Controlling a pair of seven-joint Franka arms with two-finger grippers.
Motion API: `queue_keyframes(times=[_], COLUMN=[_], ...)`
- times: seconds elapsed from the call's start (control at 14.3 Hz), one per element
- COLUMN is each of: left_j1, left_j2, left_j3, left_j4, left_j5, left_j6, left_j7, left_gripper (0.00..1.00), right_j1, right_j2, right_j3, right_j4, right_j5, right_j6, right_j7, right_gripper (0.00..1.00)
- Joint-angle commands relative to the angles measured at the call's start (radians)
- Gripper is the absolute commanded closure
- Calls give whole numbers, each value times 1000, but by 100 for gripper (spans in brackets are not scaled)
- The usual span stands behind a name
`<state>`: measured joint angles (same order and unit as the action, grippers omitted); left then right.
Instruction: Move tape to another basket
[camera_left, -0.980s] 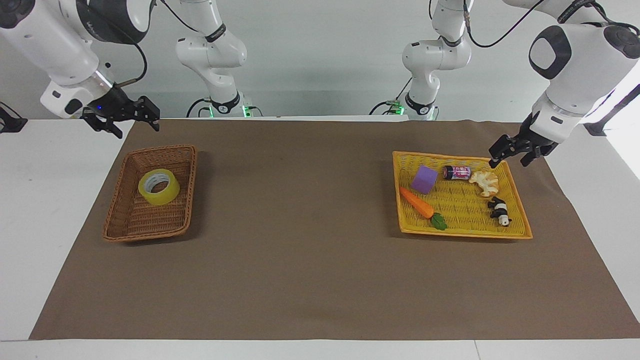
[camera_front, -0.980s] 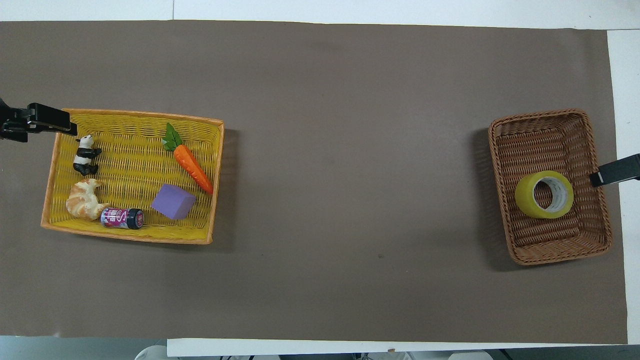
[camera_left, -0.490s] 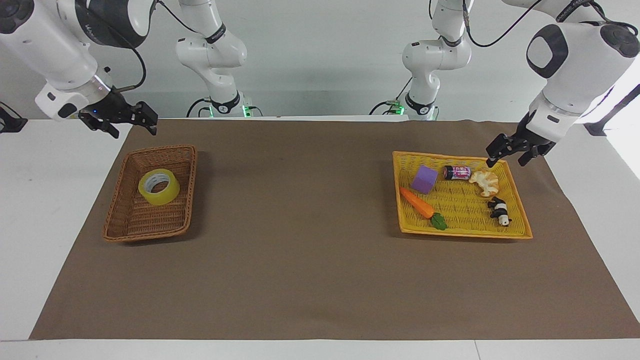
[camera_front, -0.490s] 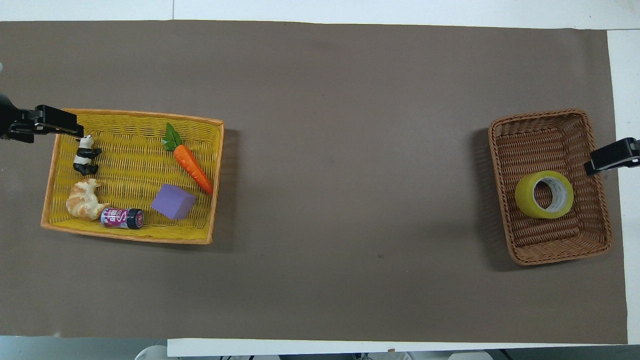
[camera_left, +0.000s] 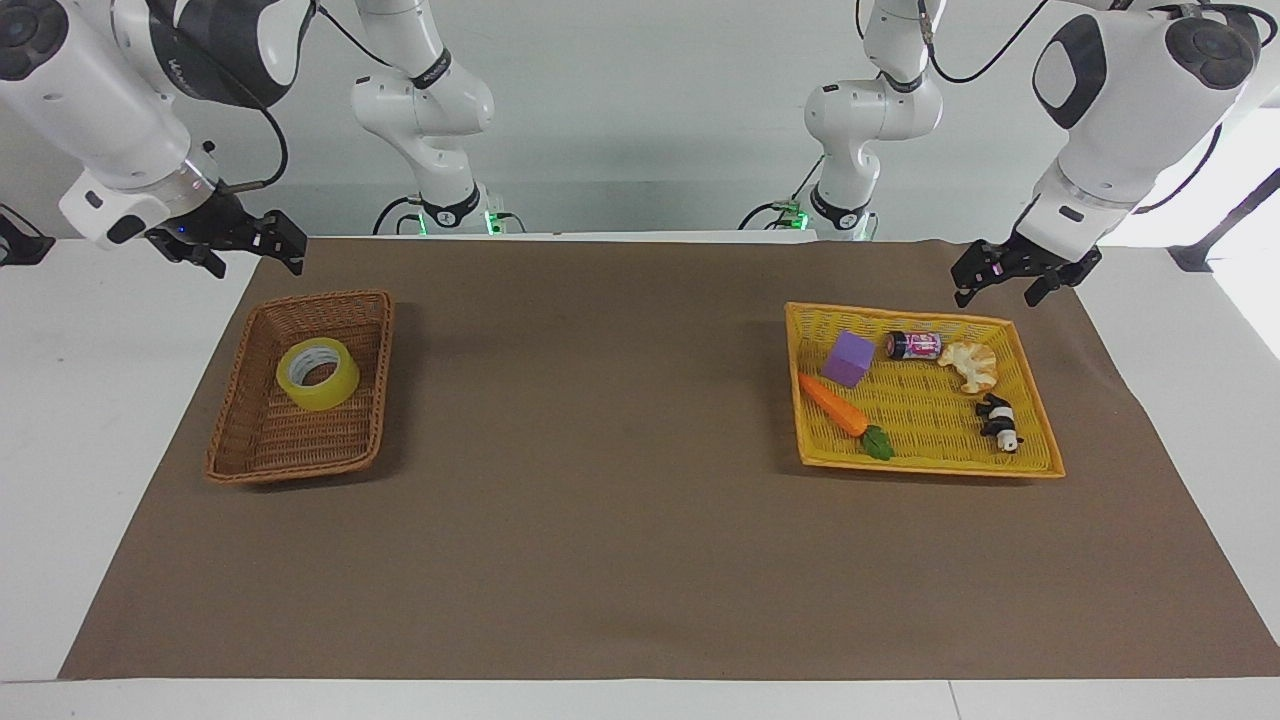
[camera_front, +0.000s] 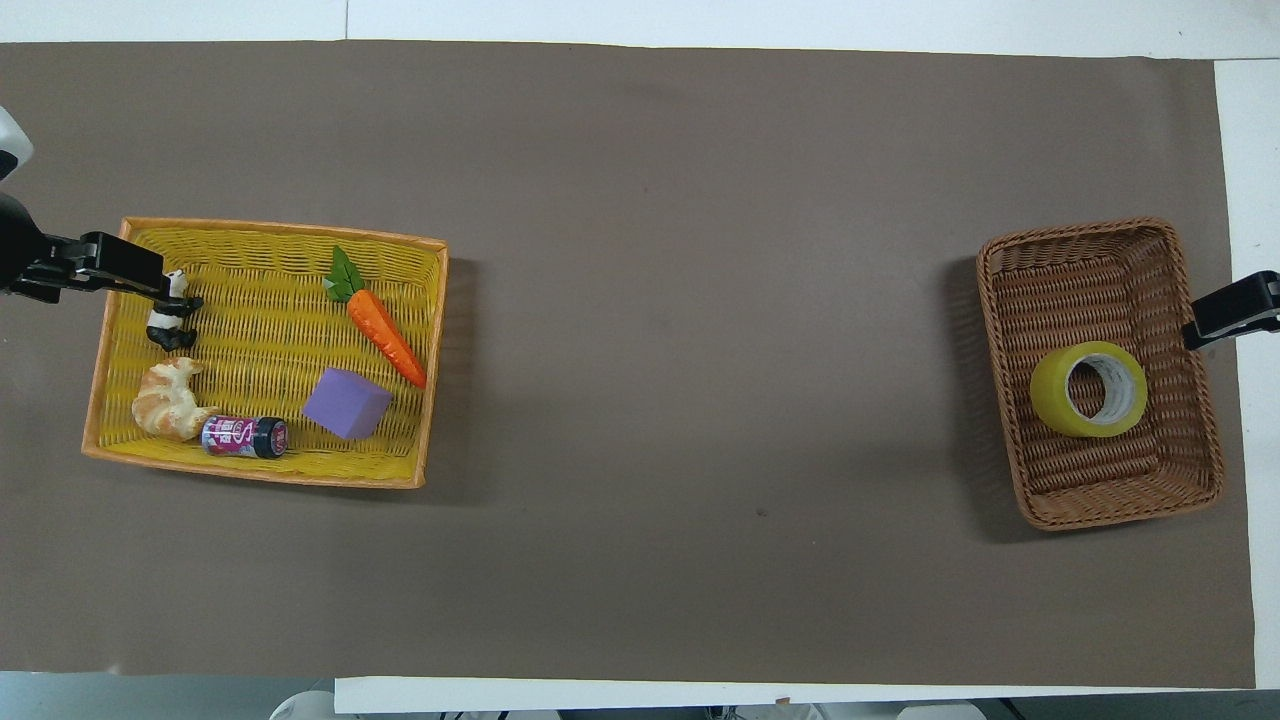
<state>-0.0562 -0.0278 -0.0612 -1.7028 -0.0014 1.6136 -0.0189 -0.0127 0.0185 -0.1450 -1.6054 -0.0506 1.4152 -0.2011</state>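
While our right claw (camera_left: 240, 243) is hanging with its fingers spread, holding nothing, over the table edge just beside the brown basket (camera_left: 245, 455), we are judging the task as not started or already finished; we cannot say which. The tape (camera_left: 318, 373) is lying flat inside that basket, toward its end nearer the robots, untouched. Our left claw (camera_left: 1010, 272) is hovering, fingers also spread and empty, over the yellow basket (camera_left: 930, 464)'s outer end, near the panda. That basket is holding a carrot (camera_left: 835, 407), purple block (camera_left: 849, 359), small can (camera_left: 912, 346), croissant (camera_left: 970, 365) and panda figure (camera_left: 999, 421). If the tape is meant for the yellow basket, the grasp, carry and drop are all remaining. From overhead, only the tips of both claws are showing, cut off at the picture's sides.
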Motion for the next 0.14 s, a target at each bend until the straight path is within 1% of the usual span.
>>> queue_keyframes(times=[0.0, 0.07], left_j1=[7, 7], left_j2=[-15, -15], left_j3=[1, 6], left_j4=[-20, -20], left_j5=[20, 20], left_j6=[0, 3], left_j7=[5, 4], left_gripper=[1, 1], right_j1=[13, 13], right_j2=[12, 11], right_j3=[-5, -5], right_j4=[22, 22], right_j5=[-15, -15], right_j6=[-18, -18], right_j7=[17, 17], right_gripper=[0, 0])
